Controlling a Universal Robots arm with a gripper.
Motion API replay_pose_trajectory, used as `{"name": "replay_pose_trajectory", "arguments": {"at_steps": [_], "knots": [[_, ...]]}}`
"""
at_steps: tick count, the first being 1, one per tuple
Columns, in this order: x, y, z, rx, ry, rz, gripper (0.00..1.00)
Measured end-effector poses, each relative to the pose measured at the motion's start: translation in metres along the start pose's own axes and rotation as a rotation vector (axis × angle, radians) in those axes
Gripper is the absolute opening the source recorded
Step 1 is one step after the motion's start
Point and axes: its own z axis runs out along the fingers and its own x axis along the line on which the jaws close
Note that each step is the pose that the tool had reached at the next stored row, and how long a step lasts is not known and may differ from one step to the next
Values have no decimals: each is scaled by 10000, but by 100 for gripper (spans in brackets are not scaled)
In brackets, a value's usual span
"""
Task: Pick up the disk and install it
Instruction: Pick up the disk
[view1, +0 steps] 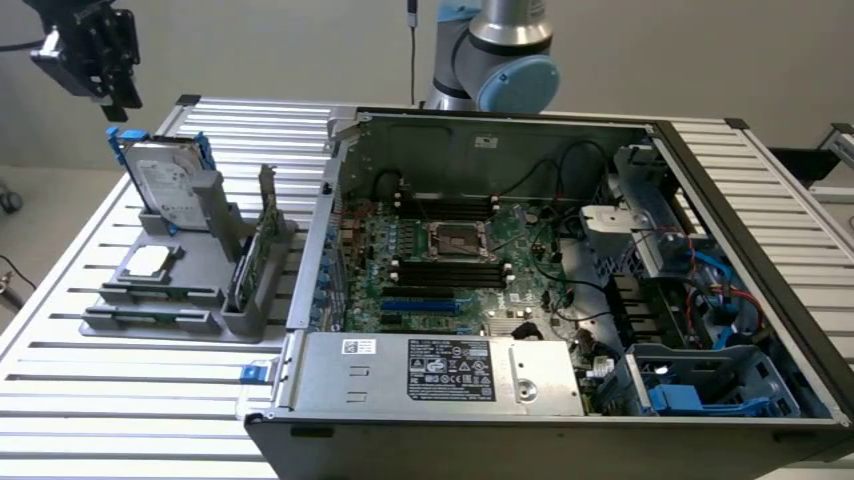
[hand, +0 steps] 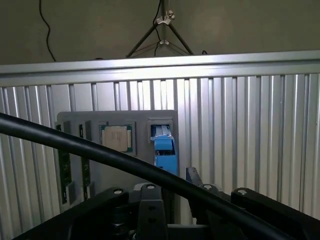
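Disk (view1: 171, 185) stood upright in holder (view1: 160, 322), behind chip (view1: 147, 261); holder sat on table (view1: 120, 410), at the exterior view's left of case (view1: 507, 135).

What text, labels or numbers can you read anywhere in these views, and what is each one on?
No text is legible enough to quote.
Disk, white label on its face: print too small to read.
Power supply, black label: white print and symbols, blurred, unreadable.
Power supply, corner sticker: white, too small to read.
Computer case, rear-wall sticker: white, unreadable.
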Motion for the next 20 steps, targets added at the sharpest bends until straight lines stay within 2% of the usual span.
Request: {"name": "replay_pose_trajectory", "arguments": {"at_steps": [1, 4, 5, 10, 20], "knots": [[0, 0, 0, 0, 0, -3, 42], [2, 0, 1, 0, 0, -12, 47], [3, 0, 3, -1, 0, -15, 54], [12, -3, 42, -1, 0, -38, 54], [36, -21, 226, -2, 0, -115, 54]]}}
